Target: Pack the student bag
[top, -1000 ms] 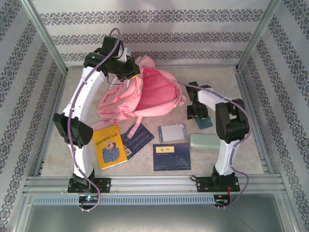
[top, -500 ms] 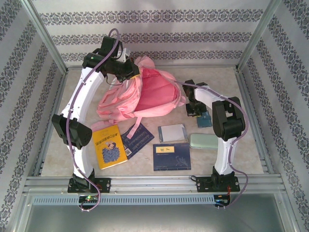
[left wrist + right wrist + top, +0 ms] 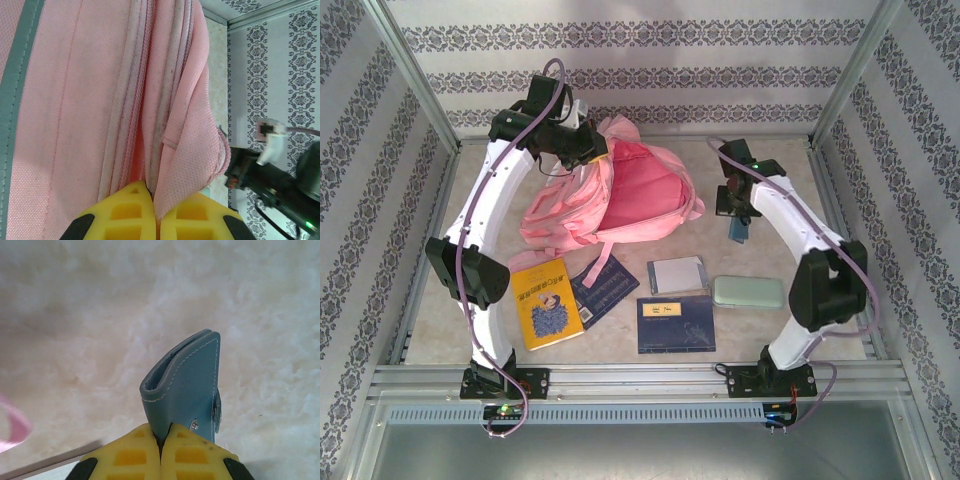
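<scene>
Top external: right end effector (image 3: 733, 208), clamped on one small blue leather wallet (image 3: 739, 229), has lifted it off the counter (image 3: 615, 338); left end effector (image 3: 590, 150) pinches the one pink fabric backpack (image 3: 640, 195), far-centre; two dark-blue books (image 3: 675, 323) lie nearer.

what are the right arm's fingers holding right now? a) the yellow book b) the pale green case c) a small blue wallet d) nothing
c: in the right wrist view the right fingers are shut on one end of the small blue wallet, which sticks out beyond them.
</scene>
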### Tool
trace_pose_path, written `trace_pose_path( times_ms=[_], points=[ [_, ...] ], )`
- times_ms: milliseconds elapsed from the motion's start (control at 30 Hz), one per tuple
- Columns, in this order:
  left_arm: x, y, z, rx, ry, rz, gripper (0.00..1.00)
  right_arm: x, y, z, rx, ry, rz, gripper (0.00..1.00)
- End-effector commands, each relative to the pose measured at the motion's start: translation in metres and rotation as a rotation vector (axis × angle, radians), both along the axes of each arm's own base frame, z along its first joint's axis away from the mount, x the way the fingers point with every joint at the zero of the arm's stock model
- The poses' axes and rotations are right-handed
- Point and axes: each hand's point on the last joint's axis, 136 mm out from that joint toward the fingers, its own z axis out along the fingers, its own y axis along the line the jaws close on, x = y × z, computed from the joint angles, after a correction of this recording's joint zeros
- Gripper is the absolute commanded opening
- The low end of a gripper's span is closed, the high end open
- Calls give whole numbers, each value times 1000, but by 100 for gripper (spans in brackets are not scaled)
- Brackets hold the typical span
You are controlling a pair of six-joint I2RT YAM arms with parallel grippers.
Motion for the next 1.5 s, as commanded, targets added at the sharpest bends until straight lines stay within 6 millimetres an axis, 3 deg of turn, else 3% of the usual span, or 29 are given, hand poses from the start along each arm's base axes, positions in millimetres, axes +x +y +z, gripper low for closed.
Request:
trace_pose_path(
  times_ms=[0,100,267,367,467,600,800,1033,1100,1133,1167,1200,1467],
  points=[
    [-8,3,66,-78,-174,4,0,0,0,42,53,-118,-53,0],
    [-9,2,69,-85,-182,-5,0,2,14,83,164,-244,-41,0],
    [-11,0,75,-100,-196,-16,0,6,58,151,420,-415,22,0],
    [-12,-1,78,-109,-206,-23,0,11,94,176,582,-447,65,0],
    [-12,-2,79,-115,-206,-26,0,13,132,187,701,-455,105,0],
    [-10,-4,82,-137,-211,-26,0,20,174,175,855,-412,95,0],
    [-6,-10,91,-180,-226,-34,0,45,230,153,1174,-385,36,0],
    [-6,-12,97,-192,-248,-52,0,81,279,112,1275,-377,-61,0],
    [-5,-11,98,-191,-252,-53,0,89,289,97,1236,-337,-66,59],
    [-5,-10,98,-191,-250,-50,0,92,289,94,1212,-335,-71,81],
    [-4,-9,98,-191,-250,-46,0,92,286,95,1193,-348,-71,95],
    [-4,-8,98,-191,-249,-44,0,91,283,97,1182,-363,-58,98],
    [5,2,88,-175,-230,-19,0,61,264,138,1117,-397,212,94]
  ],
)
